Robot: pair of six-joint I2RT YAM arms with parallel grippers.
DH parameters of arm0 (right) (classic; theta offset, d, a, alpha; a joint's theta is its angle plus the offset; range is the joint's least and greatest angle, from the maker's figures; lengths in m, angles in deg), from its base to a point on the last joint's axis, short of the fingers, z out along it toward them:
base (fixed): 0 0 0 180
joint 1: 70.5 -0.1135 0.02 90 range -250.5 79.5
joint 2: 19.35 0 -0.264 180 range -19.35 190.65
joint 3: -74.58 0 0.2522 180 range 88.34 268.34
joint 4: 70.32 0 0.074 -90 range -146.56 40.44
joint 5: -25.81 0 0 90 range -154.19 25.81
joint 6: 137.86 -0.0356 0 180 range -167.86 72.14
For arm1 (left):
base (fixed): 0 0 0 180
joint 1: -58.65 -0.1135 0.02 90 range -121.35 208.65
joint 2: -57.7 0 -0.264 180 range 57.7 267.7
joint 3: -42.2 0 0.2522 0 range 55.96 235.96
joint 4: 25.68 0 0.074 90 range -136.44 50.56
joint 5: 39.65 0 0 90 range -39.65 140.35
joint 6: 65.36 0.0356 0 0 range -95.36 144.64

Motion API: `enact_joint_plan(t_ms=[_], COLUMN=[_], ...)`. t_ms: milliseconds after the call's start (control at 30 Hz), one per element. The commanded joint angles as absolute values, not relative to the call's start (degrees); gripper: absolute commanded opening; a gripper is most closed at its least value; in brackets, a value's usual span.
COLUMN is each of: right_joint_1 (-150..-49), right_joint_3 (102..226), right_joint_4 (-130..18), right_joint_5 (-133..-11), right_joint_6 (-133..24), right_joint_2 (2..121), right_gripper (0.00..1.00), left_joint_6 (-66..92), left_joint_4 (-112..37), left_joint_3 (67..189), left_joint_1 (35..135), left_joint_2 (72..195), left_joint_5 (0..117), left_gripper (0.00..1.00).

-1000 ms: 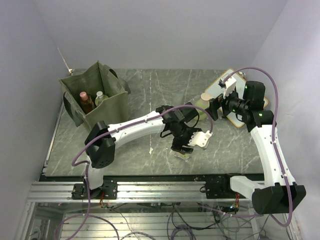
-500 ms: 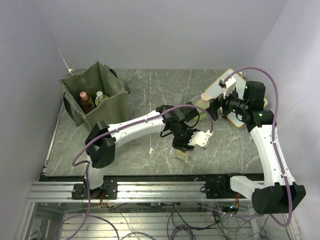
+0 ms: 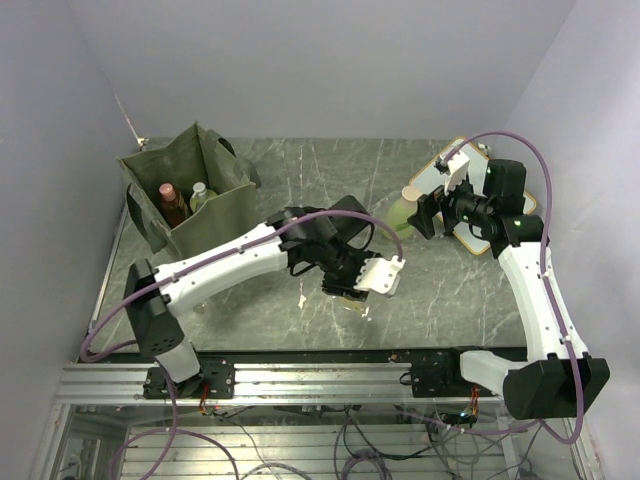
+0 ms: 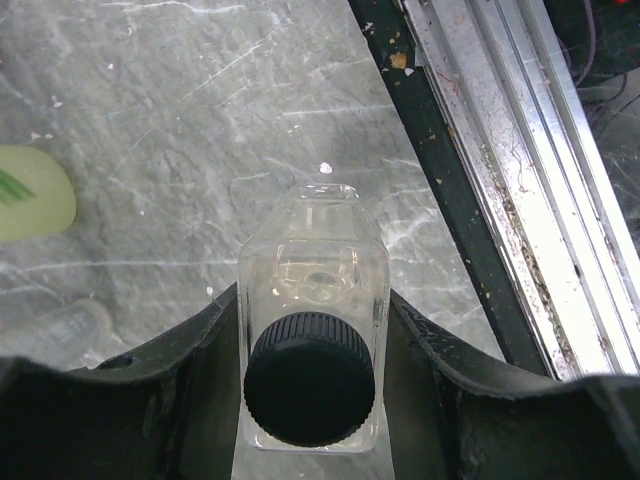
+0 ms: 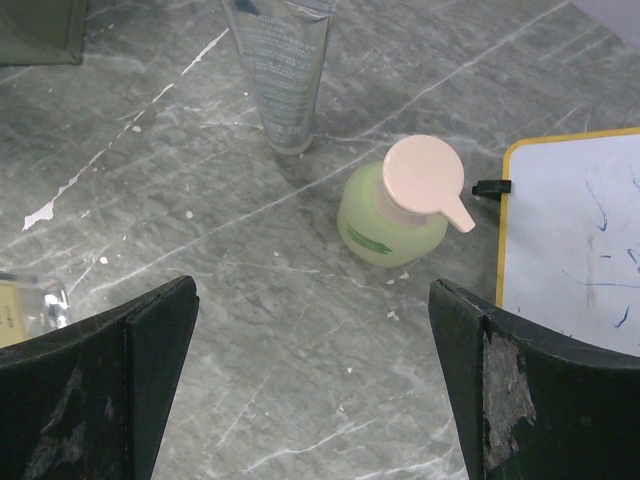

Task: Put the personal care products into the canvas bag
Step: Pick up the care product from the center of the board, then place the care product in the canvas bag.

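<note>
1. Two bottles stand inside the bag, which sits upright at the far left corner of the table.
2. The left gripper is clamped on a clear bottle. Its fingers press the bottle's two flat sides, and the dark cap faces the wrist camera. This bottle is near the table's front edge.
3. The right gripper is spread wide and holds nothing. It hangs above a yellow-green bottle.
4. That bottle stands upright just beside the whiteboard, and a tube stands near it.
</note>
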State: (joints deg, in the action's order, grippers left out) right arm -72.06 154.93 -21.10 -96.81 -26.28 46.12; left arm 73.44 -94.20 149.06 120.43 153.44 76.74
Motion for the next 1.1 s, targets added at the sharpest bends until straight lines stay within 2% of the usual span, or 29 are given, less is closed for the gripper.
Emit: enact_joint_plan(t_ms=[0, 567, 867, 1067], right_joint_1=[-71.64, -71.64, -71.68, -71.71], right_joint_3=[157.24, 158.5, 159.34, 158.68], right_joint_4=[-20.96, -20.4, -20.0, -20.43], right_joint_5=[-97.33, -97.0, -96.94, -97.3], right_joint_6=[-26.66, -26.5, -26.32, -26.5], right_joint_2=[46.81, 49.19, 49.96, 49.92], right_gripper=[1.0, 1.0, 1.0, 1.0], left_joint_6=[72.17, 63.92, 58.28, 52.79], left_joint_4=[-90.65, -89.1, -89.1, -86.75], left_joint_3=[148.07, 153.52, 160.92, 163.84], left_joint_1=[118.51, 102.37, 96.32, 93.25], left_joint_2=[146.57, 131.71, 128.19, 125.61], left_joint_5=[76.64, 80.8, 78.62, 72.85], left_gripper=[0.07, 0.07, 0.07, 0.07])
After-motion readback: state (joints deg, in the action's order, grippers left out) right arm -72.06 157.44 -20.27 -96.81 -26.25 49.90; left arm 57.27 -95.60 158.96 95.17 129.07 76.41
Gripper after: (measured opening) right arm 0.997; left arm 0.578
